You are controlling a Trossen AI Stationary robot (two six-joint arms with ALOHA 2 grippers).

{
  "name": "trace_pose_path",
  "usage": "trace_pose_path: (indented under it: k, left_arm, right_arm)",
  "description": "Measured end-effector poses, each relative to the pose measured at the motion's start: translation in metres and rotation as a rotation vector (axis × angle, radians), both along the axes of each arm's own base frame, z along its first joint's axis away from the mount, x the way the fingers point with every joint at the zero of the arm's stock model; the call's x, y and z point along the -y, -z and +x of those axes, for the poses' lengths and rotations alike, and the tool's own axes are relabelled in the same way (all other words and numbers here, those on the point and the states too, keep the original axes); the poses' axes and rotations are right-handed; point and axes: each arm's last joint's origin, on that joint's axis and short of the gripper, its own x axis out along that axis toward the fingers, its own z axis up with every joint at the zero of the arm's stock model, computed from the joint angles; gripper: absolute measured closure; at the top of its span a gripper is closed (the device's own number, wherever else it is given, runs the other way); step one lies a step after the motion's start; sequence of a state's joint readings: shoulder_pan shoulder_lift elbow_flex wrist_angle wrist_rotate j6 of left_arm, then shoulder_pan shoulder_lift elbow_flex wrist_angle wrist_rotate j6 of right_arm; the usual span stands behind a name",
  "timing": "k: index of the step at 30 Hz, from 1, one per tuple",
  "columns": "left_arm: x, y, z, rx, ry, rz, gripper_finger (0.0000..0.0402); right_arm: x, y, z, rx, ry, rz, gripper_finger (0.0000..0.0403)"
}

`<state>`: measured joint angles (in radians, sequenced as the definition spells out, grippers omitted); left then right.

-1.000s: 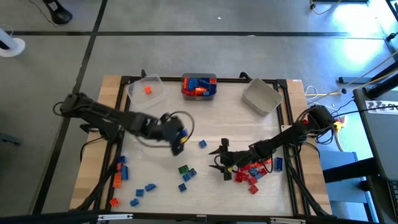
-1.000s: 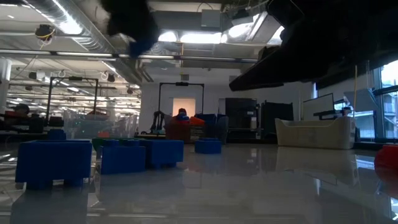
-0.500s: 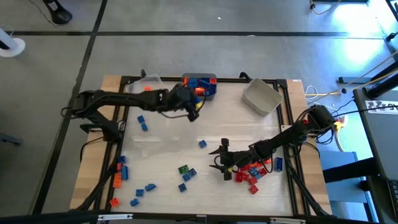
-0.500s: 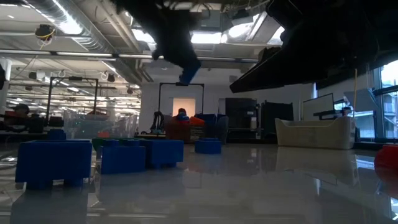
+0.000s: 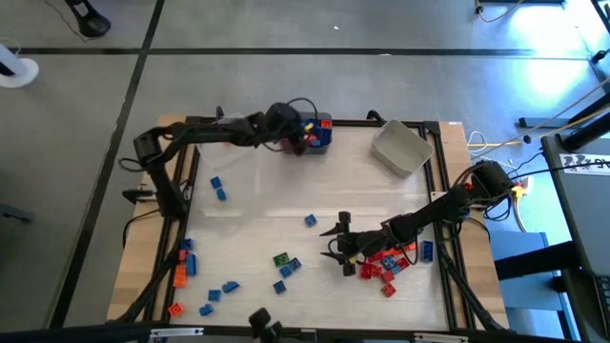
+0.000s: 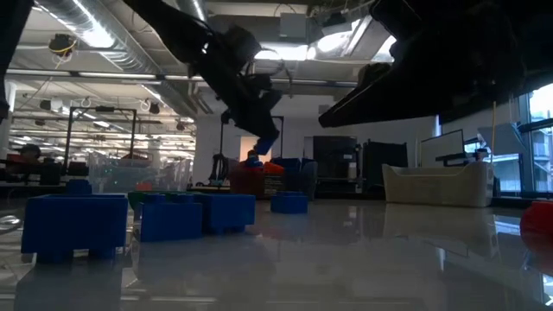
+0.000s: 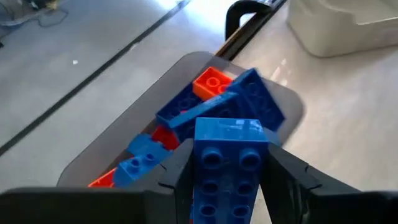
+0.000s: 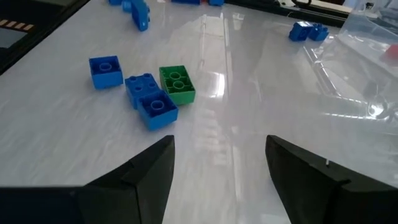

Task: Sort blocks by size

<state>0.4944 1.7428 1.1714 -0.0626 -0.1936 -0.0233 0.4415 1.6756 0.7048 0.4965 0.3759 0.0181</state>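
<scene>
Loose blocks lie scattered on the table (image 5: 381, 195). A green block (image 8: 176, 83) sits touching small blue ones (image 8: 148, 98), with a red cluster (image 5: 383, 265) beside them and further blue and orange pieces (image 5: 184, 265) at the table's left edge. Nothing stands between either arm and its work.

The left arm reaches across the far edge, bent at the elbow. The left gripper (image 5: 303, 140) hangs over the middle bin (image 7: 124, 137), fingers clamped on a long blue block (image 7: 227, 168), studs facing the wrist camera. The right arm lies low over the table. The right gripper (image 5: 334, 244) is beside the red cluster, fingers apart and holding nothing.

The middle bin holds blue, orange and red blocks, heaped. Left of it, a clear bin (image 5: 224, 138) stands partly hidden under the left arm. Right of it, a grey bin (image 5: 400, 148) shows no contents.
</scene>
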Motion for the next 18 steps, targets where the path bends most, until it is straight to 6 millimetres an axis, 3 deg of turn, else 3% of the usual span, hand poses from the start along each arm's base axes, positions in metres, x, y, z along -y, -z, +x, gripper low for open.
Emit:
trace_pose_path:
  k: [11,18]
  left_arm:
    - [-0.055,-0.015,0.007,0.030,-0.072,-0.068,0.0267]
    - [-0.067,-0.009,0.002,0.040,-0.121,-0.106,0.0267]
  right_arm:
    - [0.014,0.002,0.004,-0.027,0.044,0.000,0.0155]
    - [0.013,0.003,0.004,-0.031,0.039,0.003,0.0155]
